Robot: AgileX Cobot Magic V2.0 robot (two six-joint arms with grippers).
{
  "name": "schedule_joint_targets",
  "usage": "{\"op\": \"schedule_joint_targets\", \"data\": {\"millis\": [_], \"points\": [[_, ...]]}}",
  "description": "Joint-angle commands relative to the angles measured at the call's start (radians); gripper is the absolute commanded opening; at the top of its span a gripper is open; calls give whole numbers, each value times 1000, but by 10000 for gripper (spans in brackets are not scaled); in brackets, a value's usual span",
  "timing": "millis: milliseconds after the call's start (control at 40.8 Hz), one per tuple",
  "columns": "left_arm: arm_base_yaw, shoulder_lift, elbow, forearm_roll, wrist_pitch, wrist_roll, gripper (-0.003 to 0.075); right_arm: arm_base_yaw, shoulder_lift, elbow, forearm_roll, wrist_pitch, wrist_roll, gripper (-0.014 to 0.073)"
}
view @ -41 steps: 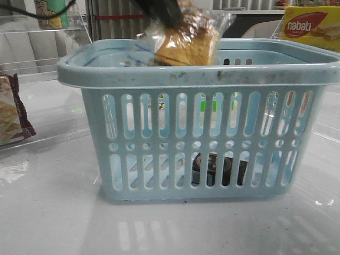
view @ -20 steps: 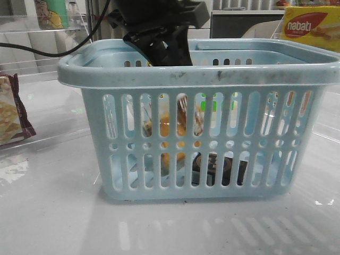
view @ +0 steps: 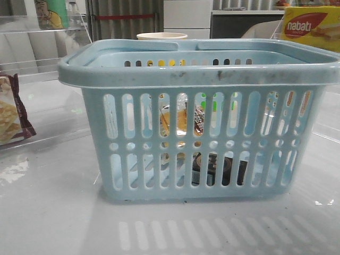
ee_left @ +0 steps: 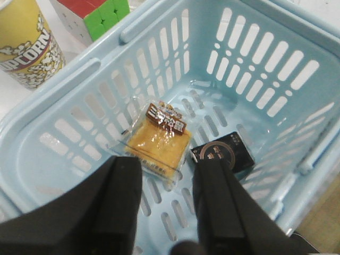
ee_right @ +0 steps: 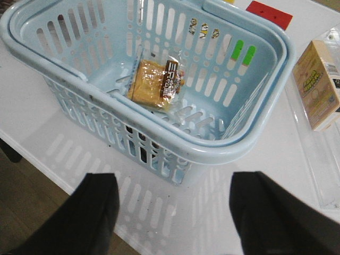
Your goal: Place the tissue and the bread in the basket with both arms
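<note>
Front view: the bread (view: 180,119) and the tissue (view: 218,169) lie inside the basket (view: 196,74); no fingers show.

Left wrist view: the left gripper (ee_left: 166,186) is open and empty, bread just beyond its fingertips.

Right wrist view: the right gripper (ee_right: 172,204) is wide open, empty, well apart from the basket.

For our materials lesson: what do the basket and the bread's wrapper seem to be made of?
The basket looks like moulded glossy plastic: light blue, slotted walls, scuffed rim. The bread wrapper seems to be thin clear plastic film, glossy and crinkled, with the yellow loaf showing through.
</note>
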Motion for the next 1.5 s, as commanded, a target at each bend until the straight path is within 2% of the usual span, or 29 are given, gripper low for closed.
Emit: {"op": "schedule_joint_targets", "data": {"millis": [0, 221, 540, 736, 981, 1202, 1300, 1471], "points": [[-8, -142, 88, -14, -117, 1, 329, 0, 3, -27, -11, -72, -5, 550], [-8, -372, 358, -14, -214, 1, 329, 0, 3, -27, -11, -72, -5, 550], [-8, -662, 641, -14, -220, 1, 329, 0, 3, -27, -11, -76, -5, 550], [-8, -768, 713, 12, -220, 1, 329, 0, 3, -12, -11, -64, -5, 550], [-6, -766, 721, 60, -230, -3, 329, 0, 3, 30, -12, -65, -5, 550], [23, -760, 721, 79, -232, -84, 329, -2, 3, 34, -12, -65, 12, 547], [42, -760, 721, 79, -232, -97, 329, -2, 3, 34, -12, -65, 12, 492], [44, -760, 721, 77, -236, -97, 323, -2, 3, 34, -12, -65, 11, 276]]}}
